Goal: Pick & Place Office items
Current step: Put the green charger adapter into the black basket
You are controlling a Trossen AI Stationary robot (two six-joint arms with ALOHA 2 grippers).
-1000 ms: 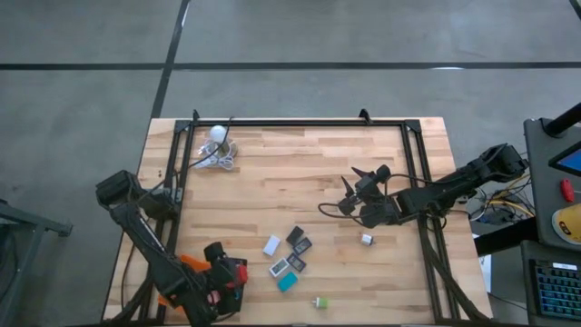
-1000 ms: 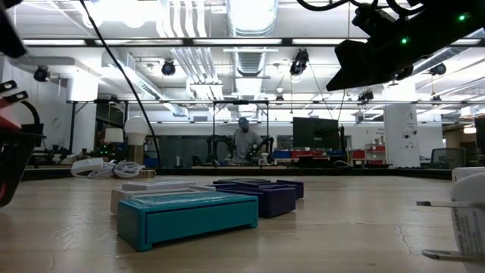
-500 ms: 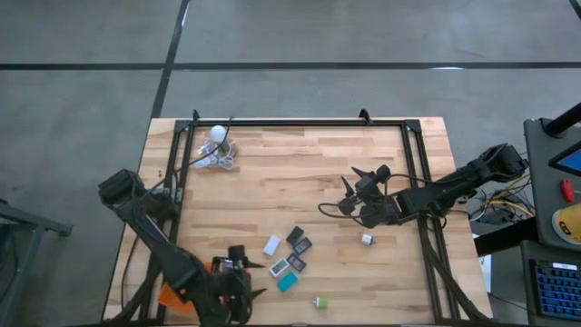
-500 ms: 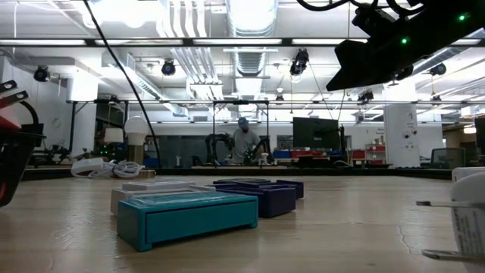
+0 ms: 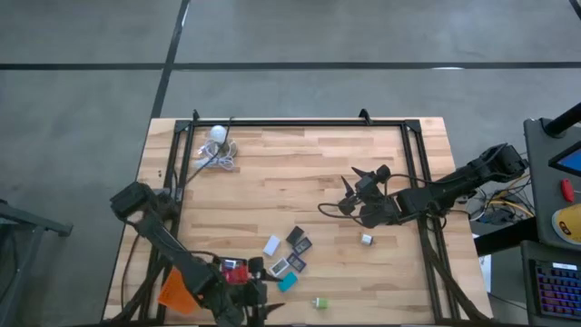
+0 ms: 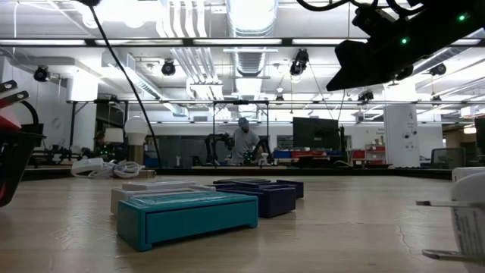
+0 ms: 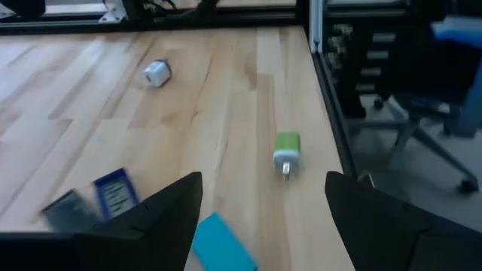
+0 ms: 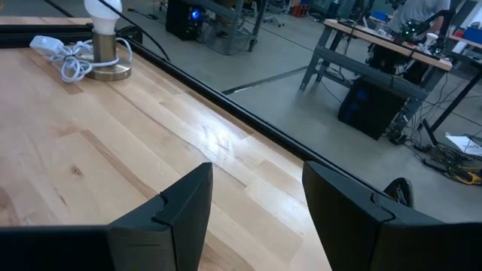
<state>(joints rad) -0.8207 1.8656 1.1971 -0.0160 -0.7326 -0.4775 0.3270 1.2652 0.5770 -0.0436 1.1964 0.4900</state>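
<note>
The office items are small blocky pieces lying flat on the wooden table at its near middle: a white one [image 5: 271, 245], black ones [image 5: 297, 238], a teal one [image 5: 287, 282] and a green one [image 5: 320, 302]. A small white piece [image 5: 366, 239] lies apart to the right. My left gripper [image 5: 265, 291] stands open and level at the near edge, just left of the teal piece. In its wrist view the green piece [image 7: 286, 150] and the teal piece [image 7: 222, 242] show beyond its fingers [image 7: 263, 181]. My right gripper [image 5: 349, 191] hovers open over the table's right half with nothing in it [image 8: 256, 169].
An orange tray [image 5: 177, 291] lies at the near left corner beside my left arm. A white bulb on a round base with a coiled cord [image 5: 218, 150] stands at the far left. A black frame rail [image 5: 419, 182] runs along the table's right side.
My left gripper has swung from over the dark bin with red things toward the table's right edge, along the near edge, and has turned toward the teal and green pieces. It has stayed open. The orange tray now shows uncovered.
</note>
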